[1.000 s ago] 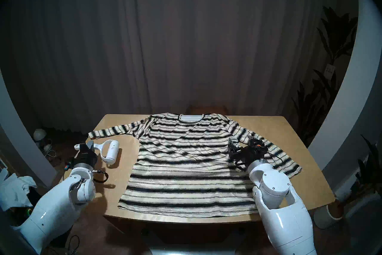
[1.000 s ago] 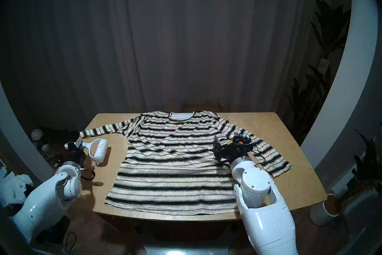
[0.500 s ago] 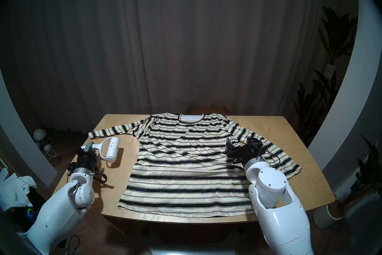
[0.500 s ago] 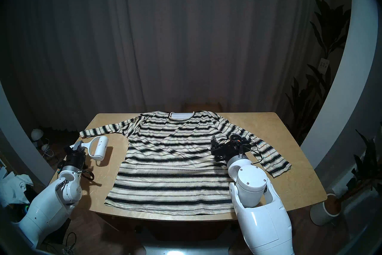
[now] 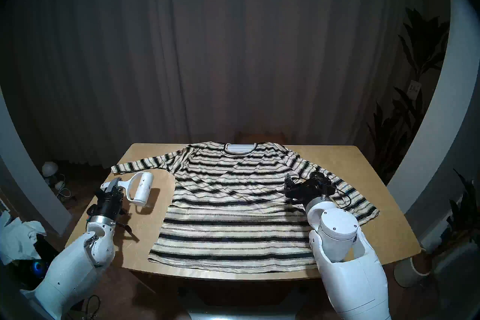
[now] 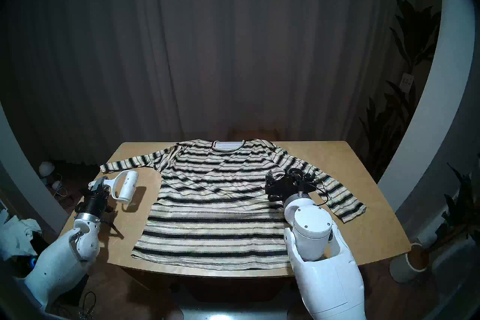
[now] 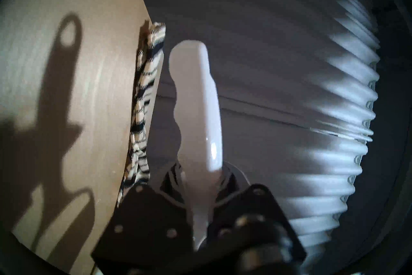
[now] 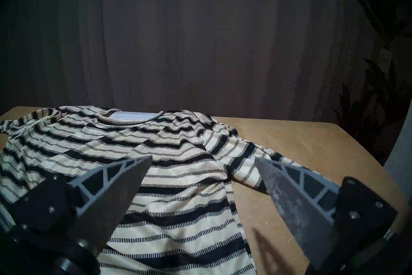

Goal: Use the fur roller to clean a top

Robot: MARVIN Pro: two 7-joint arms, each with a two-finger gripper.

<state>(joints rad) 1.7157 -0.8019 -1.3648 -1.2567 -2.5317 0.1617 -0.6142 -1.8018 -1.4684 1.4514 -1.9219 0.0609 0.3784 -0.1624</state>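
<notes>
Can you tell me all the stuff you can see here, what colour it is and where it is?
top: one, cream and black stripes, spread flat on the table.
fur roller: one, white, lifted over the table's left side, beside the top's sleeve.
table: one, light wood, in the middle.
curtain: one, dark, behind the table.
plants: several, dark leaves, far right.
left end effector: one, black, shut on the fur roller's handle.
right end effector: one, black with grey fingers, open, above the top's right side.
</notes>
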